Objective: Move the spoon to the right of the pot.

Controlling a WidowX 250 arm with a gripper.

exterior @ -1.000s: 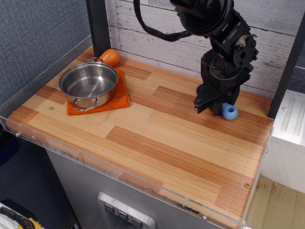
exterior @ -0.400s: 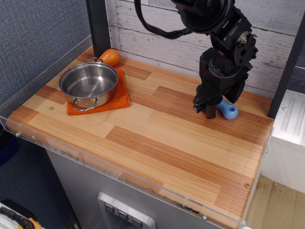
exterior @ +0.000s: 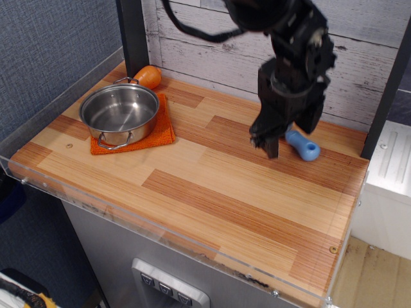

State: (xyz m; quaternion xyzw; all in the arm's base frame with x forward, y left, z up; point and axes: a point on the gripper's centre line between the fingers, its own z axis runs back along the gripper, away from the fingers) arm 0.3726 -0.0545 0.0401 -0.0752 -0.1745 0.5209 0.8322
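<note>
The spoon (exterior: 303, 145) lies on the wooden table at the back right. Only its light-blue handle with the hole at its end shows; the grey bowl is hidden behind the arm. My gripper (exterior: 264, 145) hangs just above the table, right beside the spoon's left end. Its jaws are wide open with nothing between them. The shiny steel pot (exterior: 120, 113) stands on an orange cloth mat (exterior: 164, 131) at the back left, far to the left of gripper and spoon.
An orange rounded object (exterior: 148, 76) lies behind the pot by a black post (exterior: 133, 35). A clear plastic rim (exterior: 160, 228) runs along the table's front and left edges. A plank wall stands behind.
My gripper has shifted left and turned a little, uncovering more of the blue handle. The spoon and the pot have stayed where they were.
</note>
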